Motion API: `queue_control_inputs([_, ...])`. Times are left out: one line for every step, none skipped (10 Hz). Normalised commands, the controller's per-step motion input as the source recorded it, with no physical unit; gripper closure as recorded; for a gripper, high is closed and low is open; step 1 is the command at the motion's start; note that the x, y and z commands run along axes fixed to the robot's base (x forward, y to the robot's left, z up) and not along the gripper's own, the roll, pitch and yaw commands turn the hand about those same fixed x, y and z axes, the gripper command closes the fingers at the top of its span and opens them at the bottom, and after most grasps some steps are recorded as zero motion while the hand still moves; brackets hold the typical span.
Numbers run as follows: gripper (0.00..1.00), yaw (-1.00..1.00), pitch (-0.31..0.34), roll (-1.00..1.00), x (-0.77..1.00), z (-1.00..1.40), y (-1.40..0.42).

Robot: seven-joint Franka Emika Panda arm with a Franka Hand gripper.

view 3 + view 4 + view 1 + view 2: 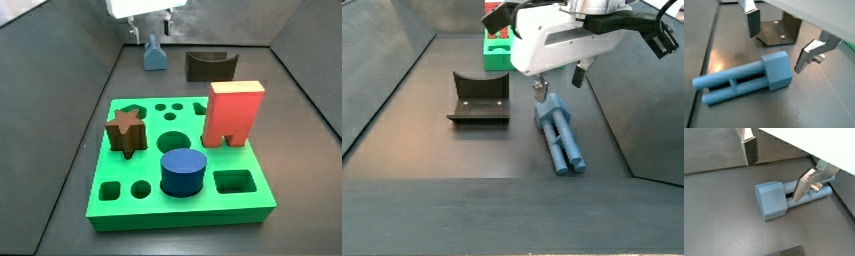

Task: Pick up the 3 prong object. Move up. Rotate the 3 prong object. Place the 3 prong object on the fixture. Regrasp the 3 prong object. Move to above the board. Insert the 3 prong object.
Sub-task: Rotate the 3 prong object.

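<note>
The 3 prong object (pixel 744 80) (pixel 771 201) is a grey-blue plastic piece. It lies flat on the dark floor with its prongs pointing away from its blocky end. My gripper (pixel 775 53) (pixel 775 182) hangs open just above that blocky end, one finger on each side, and nothing is gripped. In the side views the gripper (pixel 559 82) (pixel 151 30) is over the object (pixel 563 135) (pixel 155 57). The fixture (pixel 777 32) (pixel 480 97) (pixel 211 65) stands close beside it. The green board (pixel 134 205) (pixel 498 52) lies farther off.
On the board stand a red block (pixel 234 112), a dark blue cylinder (pixel 182 172) and a brown star peg (pixel 126 130). Sloping grey walls (pixel 396 80) close in the floor on both sides.
</note>
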Motion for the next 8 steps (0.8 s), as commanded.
queue_control_inputs([0.0,1.0,0.003,0.0,0.03,-0.06,0.0])
queue_control_inputs([0.0,1.0,0.003,0.0,0.03,-0.06,0.0])
queue_control_inputs([0.0,1.0,0.003,0.0,0.03,-0.05,0.0])
queue_control_inputs([0.0,1.0,0.003,0.01,0.03,-0.05,0.0])
queue_control_inputs([0.0,1.0,0.004,0.01,0.03,-0.05,0.0])
queue_control_inputs([0.0,1.0,0.004,0.01,0.03,-0.05,0.0])
queue_control_inputs([0.0,1.0,0.004,0.01,0.03,-0.05,0.0])
queue_control_inputs([0.0,1.0,0.004,0.01,0.03,-0.05,0.0])
